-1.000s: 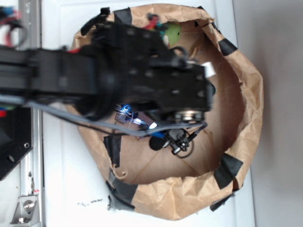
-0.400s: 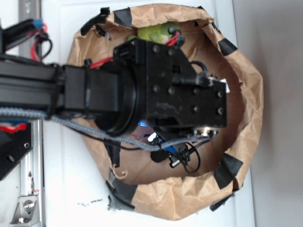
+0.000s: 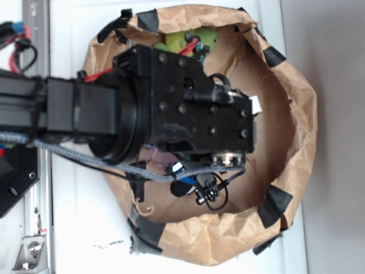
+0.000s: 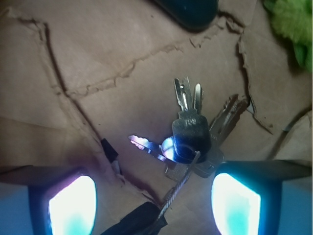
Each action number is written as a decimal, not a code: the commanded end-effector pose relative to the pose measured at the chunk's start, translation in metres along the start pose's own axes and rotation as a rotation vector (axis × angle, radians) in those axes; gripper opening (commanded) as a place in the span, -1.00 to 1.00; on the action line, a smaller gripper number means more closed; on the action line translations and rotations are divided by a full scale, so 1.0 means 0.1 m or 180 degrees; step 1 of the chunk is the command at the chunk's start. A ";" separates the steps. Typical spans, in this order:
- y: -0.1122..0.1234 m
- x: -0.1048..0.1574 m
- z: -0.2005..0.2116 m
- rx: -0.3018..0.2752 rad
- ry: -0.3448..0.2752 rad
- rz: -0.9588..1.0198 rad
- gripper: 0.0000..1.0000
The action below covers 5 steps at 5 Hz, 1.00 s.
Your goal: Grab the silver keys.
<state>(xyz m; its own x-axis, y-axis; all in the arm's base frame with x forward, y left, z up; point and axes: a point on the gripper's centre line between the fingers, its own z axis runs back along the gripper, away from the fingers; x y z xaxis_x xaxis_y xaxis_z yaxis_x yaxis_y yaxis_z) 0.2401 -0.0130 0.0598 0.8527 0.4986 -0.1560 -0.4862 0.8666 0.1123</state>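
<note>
My gripper (image 4: pixel 154 205) is wide open, with nothing in it. In the wrist view I see its two fingers (image 4: pixel 68 200) at the bottom corners, glowing bright blue-white, one on each side, far apart.

The silver keys (image 4: pixel 188 134) lie on the brown paper just above the gap between the fingers, a bit closer to the finger on the right side of the picture. The keys are fanned out. Two point up, one points to the left, and one or two point up and to the right. A dark, shiny key head sits in the middle of the bunch. A thin twisted wire (image 4: pixel 178 183) runs from the bunch down toward the bottom of the picture. The fingers are not touching the keys.

At the top of the wrist view there is a dark teal rounded thing (image 4: pixel 188 12), well apart from the keys. A green leafy thing (image 4: pixel 293 24) is in the top right corner.

From the outside view, the black arm (image 3: pixel 171 111) reaches over a crumpled brown paper bowl (image 3: pixel 291 131) with black tape on its rim. The arm hides most of the keys there. The bowl sits on a white table (image 3: pixel 85 228).
</note>
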 end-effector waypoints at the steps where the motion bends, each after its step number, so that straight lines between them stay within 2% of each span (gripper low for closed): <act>1: 0.05 0.05 0.15 -0.0089 -0.0127 0.0033 1.00; 2: 0.05 0.05 0.15 -0.0089 -0.0127 0.0033 1.00; 3: 0.33 -0.08 0.13 -0.0249 -0.0259 0.0014 1.00; 4: 0.52 -0.11 0.09 -0.0326 -0.0275 0.0007 1.00; 5: 0.60 -0.13 0.07 -0.0334 -0.0303 0.0020 1.00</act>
<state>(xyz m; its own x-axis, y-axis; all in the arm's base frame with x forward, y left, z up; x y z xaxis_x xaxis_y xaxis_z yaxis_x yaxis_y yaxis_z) 0.1987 0.0226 0.0655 0.8697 0.4839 -0.0969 -0.4843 0.8746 0.0215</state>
